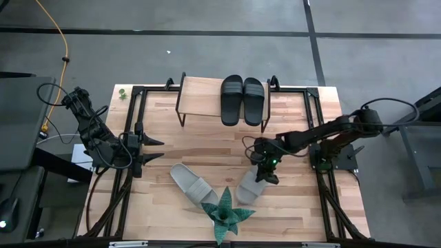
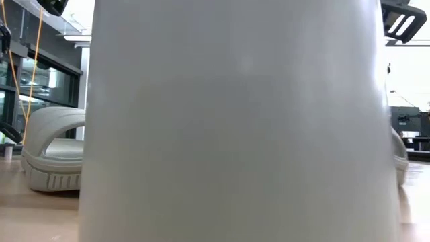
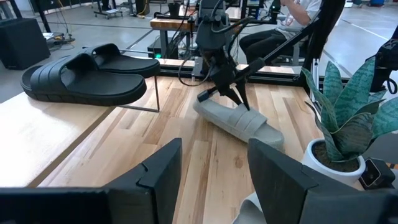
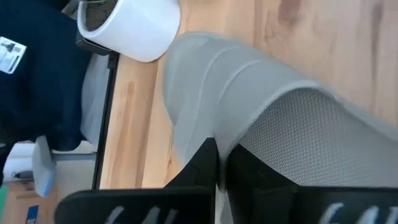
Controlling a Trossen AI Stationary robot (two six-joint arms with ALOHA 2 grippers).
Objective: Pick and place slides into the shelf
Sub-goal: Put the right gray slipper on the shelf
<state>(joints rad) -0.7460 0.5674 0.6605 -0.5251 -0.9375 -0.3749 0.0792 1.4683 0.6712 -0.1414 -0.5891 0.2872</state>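
Two black slides (image 1: pixel 242 100) lie side by side on the right part of the shelf (image 1: pixel 200 96), soles down. Two grey-beige slides lie on the table: one (image 1: pixel 193 184) left of the plant, the other (image 1: pixel 248 189) right of it. My right gripper (image 1: pixel 266 175) is over the far end of that right slide and shut on its strap; the left wrist view shows it (image 3: pixel 231 94) on the slide (image 3: pixel 239 121). My left gripper (image 1: pixel 156 150) hovers open near the table's left side, away from every slide. My right gripper pinches the grey-beige slide's ribbed strap at its edge (image 4: pixel 205 134). One finger (image 4: pixel 198 163) is on the strap's outer side, the other (image 4: pixel 261 174) under it against the mesh lining. The fingers slant down from the table's right. The slide's sole is on the table.
The green spiky plant (image 1: pixel 224 215) in a white pot (image 2: pixel 235 121) stands at the near edge between the two grey slides and fills the low view. The shelf's left half (image 1: pixel 196 95) is bare plank. Dark frame rails (image 1: pixel 131 138) run along the table's sides.
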